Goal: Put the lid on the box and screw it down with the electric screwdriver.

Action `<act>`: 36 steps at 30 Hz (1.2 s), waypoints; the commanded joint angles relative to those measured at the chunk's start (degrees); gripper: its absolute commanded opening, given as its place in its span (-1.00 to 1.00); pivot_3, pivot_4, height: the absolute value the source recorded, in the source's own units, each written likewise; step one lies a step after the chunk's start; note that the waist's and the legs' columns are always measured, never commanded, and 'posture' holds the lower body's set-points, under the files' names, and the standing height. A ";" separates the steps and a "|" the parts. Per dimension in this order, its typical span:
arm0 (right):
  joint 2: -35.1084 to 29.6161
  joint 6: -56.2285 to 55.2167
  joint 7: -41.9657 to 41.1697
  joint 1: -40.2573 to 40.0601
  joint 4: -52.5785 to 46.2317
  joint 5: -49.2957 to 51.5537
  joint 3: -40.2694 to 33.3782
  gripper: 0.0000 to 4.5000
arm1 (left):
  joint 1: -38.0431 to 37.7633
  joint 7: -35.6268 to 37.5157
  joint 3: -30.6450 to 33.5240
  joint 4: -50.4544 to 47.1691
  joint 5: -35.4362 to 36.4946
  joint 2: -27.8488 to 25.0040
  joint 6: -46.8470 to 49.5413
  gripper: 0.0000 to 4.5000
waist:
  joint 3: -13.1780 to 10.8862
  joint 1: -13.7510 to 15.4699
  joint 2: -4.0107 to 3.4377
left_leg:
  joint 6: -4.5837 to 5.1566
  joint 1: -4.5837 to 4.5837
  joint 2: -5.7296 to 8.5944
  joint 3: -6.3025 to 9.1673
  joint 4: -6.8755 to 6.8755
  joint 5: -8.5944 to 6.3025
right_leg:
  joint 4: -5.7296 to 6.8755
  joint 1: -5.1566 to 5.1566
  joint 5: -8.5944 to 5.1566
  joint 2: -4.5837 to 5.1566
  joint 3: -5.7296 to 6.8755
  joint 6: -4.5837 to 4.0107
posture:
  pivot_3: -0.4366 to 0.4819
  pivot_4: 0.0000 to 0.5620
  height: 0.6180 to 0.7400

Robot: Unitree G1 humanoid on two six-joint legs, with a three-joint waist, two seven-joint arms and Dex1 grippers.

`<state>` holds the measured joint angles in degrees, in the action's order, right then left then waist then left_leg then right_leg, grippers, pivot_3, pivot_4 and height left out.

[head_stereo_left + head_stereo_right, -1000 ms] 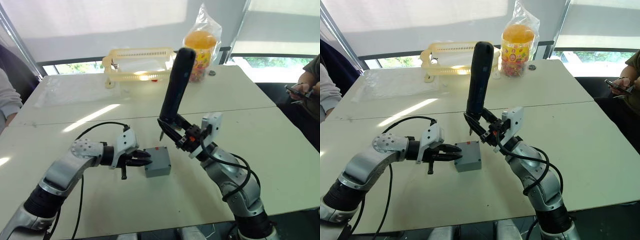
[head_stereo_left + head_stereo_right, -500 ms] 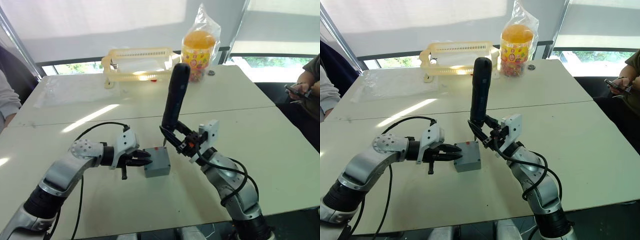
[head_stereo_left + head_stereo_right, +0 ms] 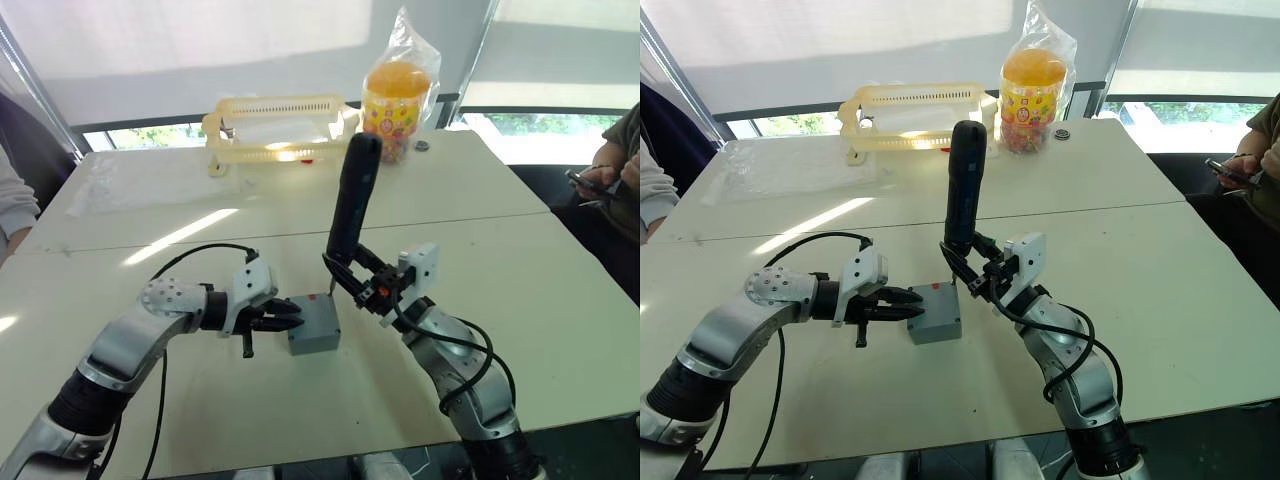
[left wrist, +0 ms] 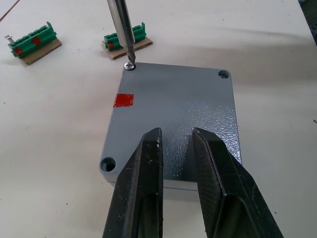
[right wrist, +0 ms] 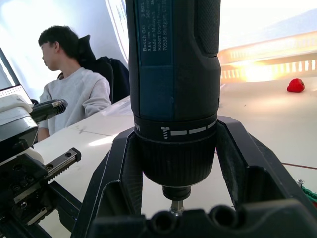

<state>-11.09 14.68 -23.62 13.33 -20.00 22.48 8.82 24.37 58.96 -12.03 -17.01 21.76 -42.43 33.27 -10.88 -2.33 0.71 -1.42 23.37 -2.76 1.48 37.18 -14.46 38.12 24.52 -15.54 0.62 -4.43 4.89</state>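
**Screwdriver bit on corner screw, left gripper bracing lid**

The box (image 3: 314, 325) sits on the white table (image 3: 560, 300) in front of the robot, with the lid (image 4: 173, 119) already on top; a red mark (image 4: 123, 100) shows on the lid surface. The left gripper (image 4: 176, 148) lies low over the lid, its fingers (image 4: 147, 163) a narrow gap apart, resting on or just above the grey surface, gripping nothing. The right gripper (image 5: 176, 163) is clamped around the electric screwdriver (image 3: 350, 200), held nearly upright, slightly tilted. Its metal bit (image 4: 121, 27) points down onto a screw (image 4: 130, 65) at one lid corner. Two other corner holes visible in the left wrist view have no screws in them.

Two small green terminal blocks (image 4: 125, 39) lie on the table just beyond the box. Farther back: a cream plastic tray (image 3: 275, 125) and a bagged orange-lidded jar (image 3: 398, 85). A person in a pale sweatshirt (image 5: 74, 94) sits at the table's side; another person's hands hold a phone (image 3: 585, 180) at the opposite edge.
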 commanded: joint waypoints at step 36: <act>-2.12 -4.71 -4.74 -0.76 3.47 -8.62 4.26 -0.24 | 0.08 -0.87 -0.59 0.17 -1.23 0.60 0.43 -0.58 | 0.13 -0.06 0.04 | 0.00 -0.08 0.00 0.00 0.00 0.00 | 0.00 -0.08 0.00 -0.01 0.01 0.00 | -0.05 -0.47 1.00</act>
<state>-12.55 10.69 -27.42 13.33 -18.38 16.02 11.40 24.38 58.42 -12.22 -16.86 21.35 -41.93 33.33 -10.75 -2.39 0.74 -1.42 23.28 -2.76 1.49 37.17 -14.46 38.12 24.42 -15.54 0.61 -4.43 4.90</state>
